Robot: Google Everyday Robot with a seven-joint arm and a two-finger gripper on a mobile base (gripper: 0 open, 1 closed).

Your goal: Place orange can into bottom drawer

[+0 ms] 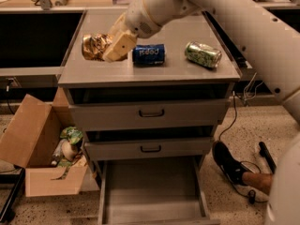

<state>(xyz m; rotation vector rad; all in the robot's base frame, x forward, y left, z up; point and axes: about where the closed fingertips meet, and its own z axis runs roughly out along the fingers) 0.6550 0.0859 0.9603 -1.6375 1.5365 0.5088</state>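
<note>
The bottom drawer (pixel 150 191) stands pulled open, far below the jaws. The counter (pixel 187 74) lies some way under them. The gripper (pixel 110 50) is over the counter's left part, its jaws closed on the orange can (pixel 93 46). A blue Pepsi can (pixel 148 54) lies just right of the jaws, and a green can (pixel 203 54) farther right.
</note>
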